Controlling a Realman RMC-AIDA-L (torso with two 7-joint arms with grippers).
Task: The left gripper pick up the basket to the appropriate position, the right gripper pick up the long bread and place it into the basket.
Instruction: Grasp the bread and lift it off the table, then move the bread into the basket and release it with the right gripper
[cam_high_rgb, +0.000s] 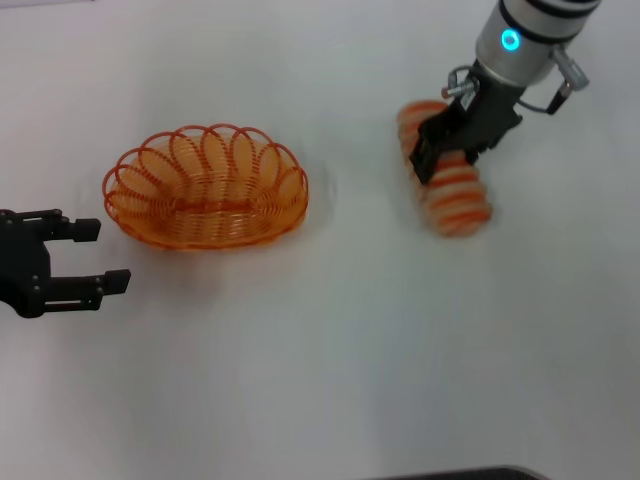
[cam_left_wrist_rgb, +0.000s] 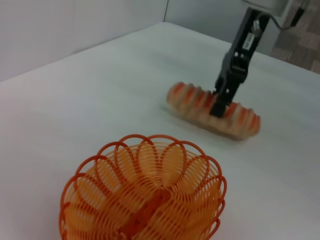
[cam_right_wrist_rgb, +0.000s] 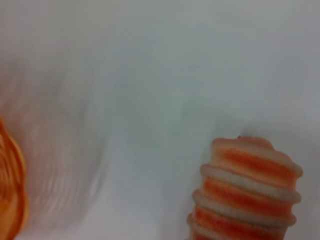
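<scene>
Basket (cam_high_rgb: 205, 187) left on table (cam_high_rgb: 330, 350); long bread (cam_high_rgb: 445, 170) well apart, right.

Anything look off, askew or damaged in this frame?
Nothing stands out. The basket sits upright and empty on the table. The right pincer is down on the long bread's middle; the left pincer waits open beside the basket, not touching it.
</scene>
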